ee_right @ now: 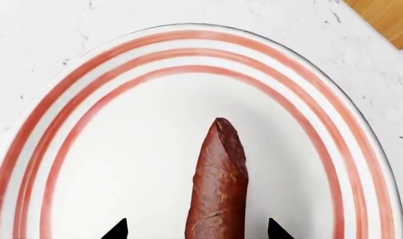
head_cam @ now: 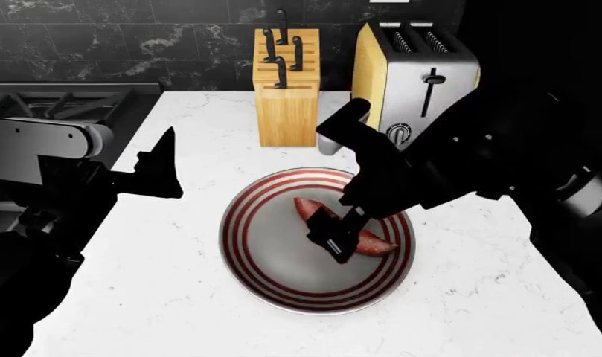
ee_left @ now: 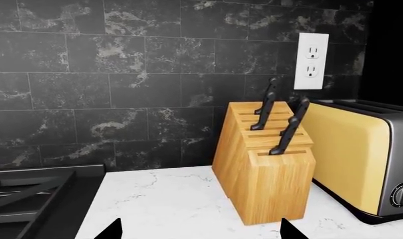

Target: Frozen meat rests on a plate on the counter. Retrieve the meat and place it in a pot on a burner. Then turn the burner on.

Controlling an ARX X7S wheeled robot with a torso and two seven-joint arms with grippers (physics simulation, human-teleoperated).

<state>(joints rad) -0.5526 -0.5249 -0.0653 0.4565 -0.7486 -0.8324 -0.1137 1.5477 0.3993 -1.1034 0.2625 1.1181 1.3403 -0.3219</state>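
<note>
The frozen meat (head_cam: 306,210) lies on the red-ringed plate (head_cam: 271,279) on the white counter (head_cam: 161,260). My right gripper (head_cam: 335,239) is right above the meat, over the plate's right half. In the right wrist view the meat (ee_right: 218,189) runs between my two open fingertips (ee_right: 196,231), with a gap on each side, on the plate (ee_right: 108,89). My left gripper (head_cam: 161,165) hovers over the counter left of the plate, open and empty; its tips (ee_left: 198,231) frame bare counter (ee_left: 175,204). The pot and burner heads are out of view.
A wooden knife block (head_cam: 283,89) and a yellow and steel toaster (head_cam: 410,71) stand at the back of the counter by the black tiled wall. Both also show in the left wrist view: block (ee_left: 268,164), toaster (ee_left: 357,159). The stove grate (head_cam: 53,104) lies at the far left.
</note>
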